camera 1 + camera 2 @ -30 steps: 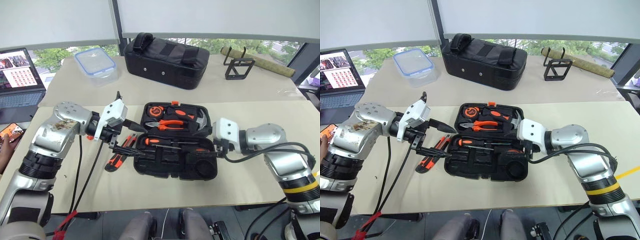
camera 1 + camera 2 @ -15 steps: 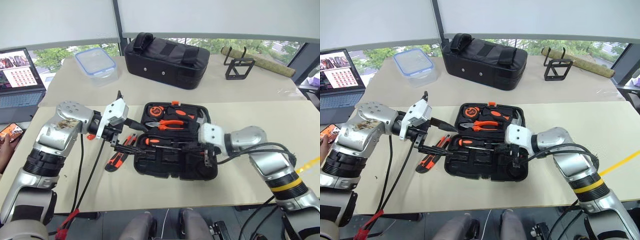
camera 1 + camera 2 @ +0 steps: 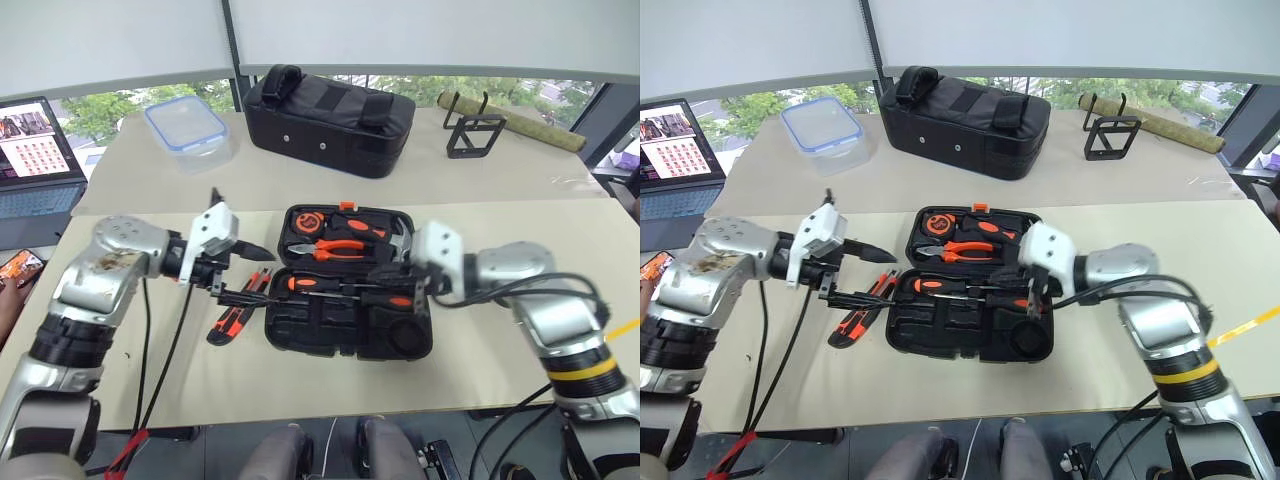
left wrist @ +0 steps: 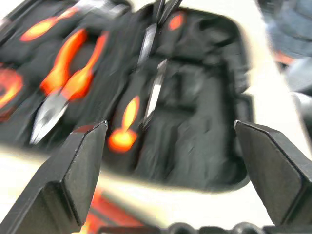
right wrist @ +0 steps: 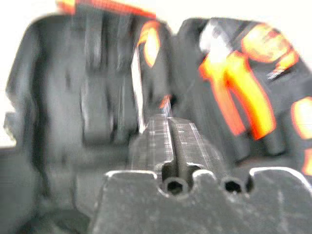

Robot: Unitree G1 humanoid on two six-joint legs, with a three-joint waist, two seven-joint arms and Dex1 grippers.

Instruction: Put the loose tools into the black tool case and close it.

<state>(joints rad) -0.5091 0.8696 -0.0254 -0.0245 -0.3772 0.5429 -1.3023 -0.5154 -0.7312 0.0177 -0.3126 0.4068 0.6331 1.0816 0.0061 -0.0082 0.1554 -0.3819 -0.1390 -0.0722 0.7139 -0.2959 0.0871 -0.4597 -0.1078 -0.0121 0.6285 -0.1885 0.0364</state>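
The black tool case (image 3: 300,340) lies open in the middle of the table. Its far half holds the orange-handled pliers (image 3: 338,249). A screwdriver (image 3: 330,287) lies along the middle of the case. Left of the case lies a loose tool: an orange-and-black utility knife (image 3: 230,323). My left gripper (image 3: 262,277) hangs open just over that knife, and its wide-apart fingers (image 4: 83,165) frame the case. My right gripper (image 3: 408,292) hovers over the case's right end. Its fingers (image 5: 151,141) are together, with nothing seen between them.
A black fabric bag (image 3: 330,120), a clear lidded box (image 3: 190,130), a wire stand (image 3: 478,135) and a rolled mat (image 3: 510,120) stand along the far side of the table. A laptop (image 3: 35,150) sits far left, and a person's hand (image 3: 12,285) holds a phone at the left edge.
My right gripper dipped into the case's near half, then rose and drew back to the right. My left gripper, still open, slid left, away from the case's edge.
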